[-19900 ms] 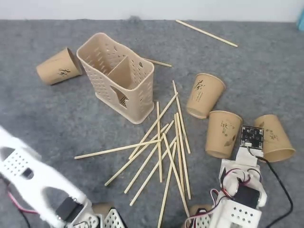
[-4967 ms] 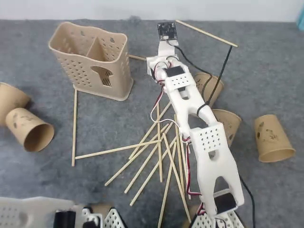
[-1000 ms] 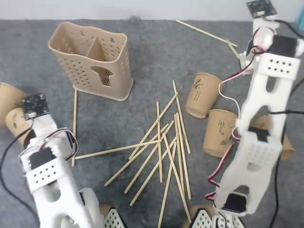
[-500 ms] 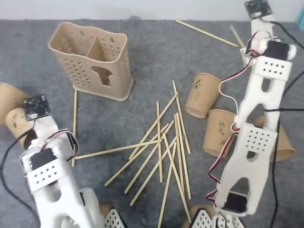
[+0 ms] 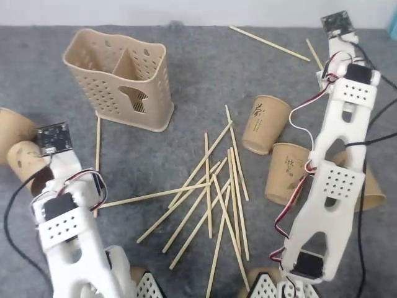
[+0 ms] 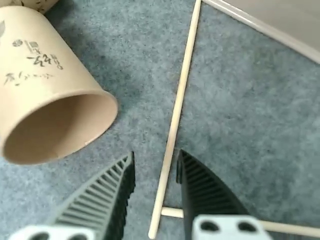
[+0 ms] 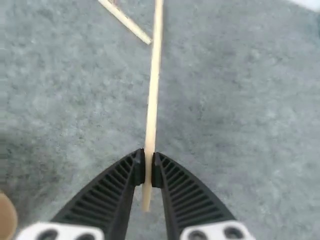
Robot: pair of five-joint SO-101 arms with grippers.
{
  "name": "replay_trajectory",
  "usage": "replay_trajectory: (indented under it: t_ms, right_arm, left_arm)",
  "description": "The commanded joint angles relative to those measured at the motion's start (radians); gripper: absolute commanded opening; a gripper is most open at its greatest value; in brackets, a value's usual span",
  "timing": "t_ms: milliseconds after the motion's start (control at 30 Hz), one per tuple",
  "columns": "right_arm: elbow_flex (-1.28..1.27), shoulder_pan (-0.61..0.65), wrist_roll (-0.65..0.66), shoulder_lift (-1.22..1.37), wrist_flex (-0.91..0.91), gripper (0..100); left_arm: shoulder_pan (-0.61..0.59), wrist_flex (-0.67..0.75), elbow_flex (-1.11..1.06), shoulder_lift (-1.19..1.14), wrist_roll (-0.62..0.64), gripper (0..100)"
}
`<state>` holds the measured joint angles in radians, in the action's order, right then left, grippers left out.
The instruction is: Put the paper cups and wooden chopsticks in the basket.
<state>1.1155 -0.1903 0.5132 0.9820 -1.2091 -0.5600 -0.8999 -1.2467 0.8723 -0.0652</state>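
Observation:
The beige slotted basket (image 5: 118, 81) stands upright at the back left. My left gripper (image 6: 155, 167) is open, its fingers either side of a wooden chopstick (image 6: 177, 115) on the carpet, beside a paper cup (image 6: 50, 120) lying on its side. That chopstick (image 5: 97, 161) runs forward from the basket's corner. My right gripper (image 7: 148, 167) is shut on a chopstick (image 7: 154, 90), seen at the back right (image 5: 314, 54). Several chopsticks (image 5: 217, 192) lie heaped in the middle. Two cups (image 5: 267, 124) (image 5: 290, 174) lie right of the heap.
A second cup (image 5: 12, 124) lies at the far left edge. Another cup (image 5: 369, 195) is partly hidden behind the right arm (image 5: 338, 167). A long chopstick (image 5: 268, 43) lies at the back. The left arm (image 5: 62, 217) stands over the front left carpet.
The right arm has moved well over to the back right, bringing its held chopstick near the long one at the back. The left arm has moved toward the chopstick by the basket.

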Motion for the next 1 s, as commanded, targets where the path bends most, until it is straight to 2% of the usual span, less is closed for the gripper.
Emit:
replay_trajectory:
  t_ms: [0, 367, 600, 967]
  right_arm:
    - [0.015, 0.041, 0.014, -0.022, -0.061, 0.7]
    - [0.233, 0.108, 0.040, -0.016, -0.427, 0.8]
    - [0.331, 0.125, 0.055, -0.027, -0.579, 0.8]
    - [0.370, 0.114, 0.003, -0.050, -0.458, 0.8]
  left_arm:
    - [0.008, 0.021, 0.004, 0.025, -0.005, 13]
    - [0.005, 0.040, 0.001, 0.025, -0.014, 13]
    - [0.003, 0.038, 0.001, 0.025, -0.014, 13]
    - [0.003, 0.040, 0.001, 0.025, -0.014, 13]
